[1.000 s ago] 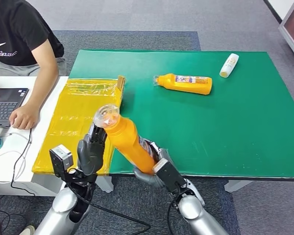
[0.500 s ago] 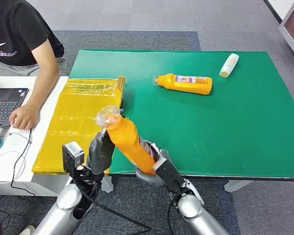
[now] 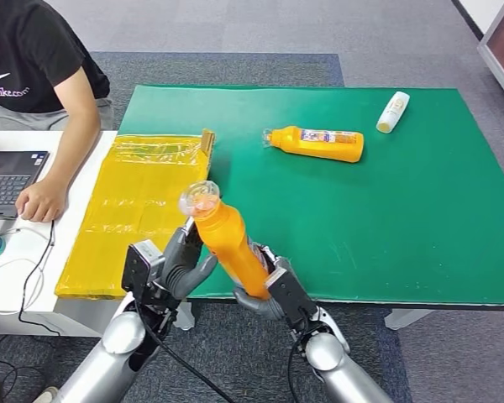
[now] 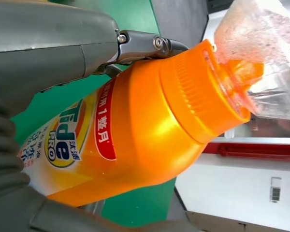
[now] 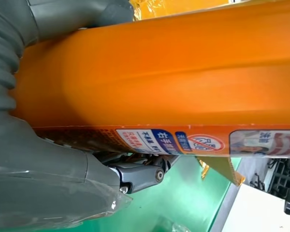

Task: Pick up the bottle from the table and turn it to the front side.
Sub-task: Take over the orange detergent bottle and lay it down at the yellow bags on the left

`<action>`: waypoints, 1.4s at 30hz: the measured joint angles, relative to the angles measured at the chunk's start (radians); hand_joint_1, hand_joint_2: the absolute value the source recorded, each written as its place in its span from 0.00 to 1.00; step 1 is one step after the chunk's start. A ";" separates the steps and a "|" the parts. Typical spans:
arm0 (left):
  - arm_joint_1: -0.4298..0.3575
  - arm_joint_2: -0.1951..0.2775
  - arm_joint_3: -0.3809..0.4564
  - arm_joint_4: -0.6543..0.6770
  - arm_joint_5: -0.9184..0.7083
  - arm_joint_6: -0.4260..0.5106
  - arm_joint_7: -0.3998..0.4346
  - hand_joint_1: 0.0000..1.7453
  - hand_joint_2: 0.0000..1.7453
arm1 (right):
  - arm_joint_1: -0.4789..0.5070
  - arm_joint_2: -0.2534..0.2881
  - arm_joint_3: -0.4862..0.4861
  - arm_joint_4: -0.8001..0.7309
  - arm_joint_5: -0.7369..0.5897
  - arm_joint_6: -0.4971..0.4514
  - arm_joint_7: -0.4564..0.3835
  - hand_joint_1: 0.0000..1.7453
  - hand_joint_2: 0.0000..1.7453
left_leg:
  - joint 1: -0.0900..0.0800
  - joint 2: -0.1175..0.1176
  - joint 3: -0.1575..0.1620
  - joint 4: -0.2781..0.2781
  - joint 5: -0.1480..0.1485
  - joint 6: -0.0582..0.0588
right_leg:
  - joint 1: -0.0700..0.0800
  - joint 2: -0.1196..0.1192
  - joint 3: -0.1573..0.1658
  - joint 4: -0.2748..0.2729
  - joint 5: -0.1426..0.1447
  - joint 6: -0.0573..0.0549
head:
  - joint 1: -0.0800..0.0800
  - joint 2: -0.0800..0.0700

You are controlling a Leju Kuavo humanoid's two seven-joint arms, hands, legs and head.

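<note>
Right hand (image 3: 271, 285) grips bottle (image 3: 227, 239) base, open left hand (image 3: 183, 262) nears neck; we'd rotate slow, regrip before label slips.

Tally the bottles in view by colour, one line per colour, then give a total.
Orange bottles: 2, one held by the right hand, one lying on the green table
White bottles: 1
Total: 3
</note>
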 joint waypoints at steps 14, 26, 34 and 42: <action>-0.026 0.000 0.002 0.037 0.016 0.039 -0.001 1.00 1.00 | -0.001 0.005 0.002 0.004 -0.012 0.004 -0.005 0.63 1.00 | 0.000 0.000 0.000 0.000 0.000 0.000 | 0.000 0.000 0.000 0.000 0.000 0.000 | 0.000 0.000; -0.070 -0.003 0.007 0.086 0.040 0.017 -0.024 0.18 1.00 | -0.005 0.008 0.009 0.004 -0.031 0.016 -0.007 0.63 1.00 | 0.000 0.000 0.000 0.000 0.000 0.000 | 0.000 0.000 0.000 0.000 0.000 0.000 | 0.000 0.000; -0.092 -0.010 0.005 0.130 0.086 -0.014 0.003 0.00 1.00 | -0.011 0.010 0.010 -0.007 -0.051 0.020 -0.008 0.84 1.00 | 0.000 0.000 0.000 0.000 0.000 0.000 | 0.000 0.000 0.000 0.000 0.000 0.000 | 0.000 0.000; -0.121 -0.011 -0.002 0.168 0.111 -0.060 0.031 0.83 1.00 | -0.014 0.010 0.011 -0.011 -0.065 0.022 -0.009 0.88 1.00 | 0.000 0.000 0.000 0.000 0.000 0.000 | 0.000 0.000 0.000 0.000 0.000 0.000 | 0.000 0.000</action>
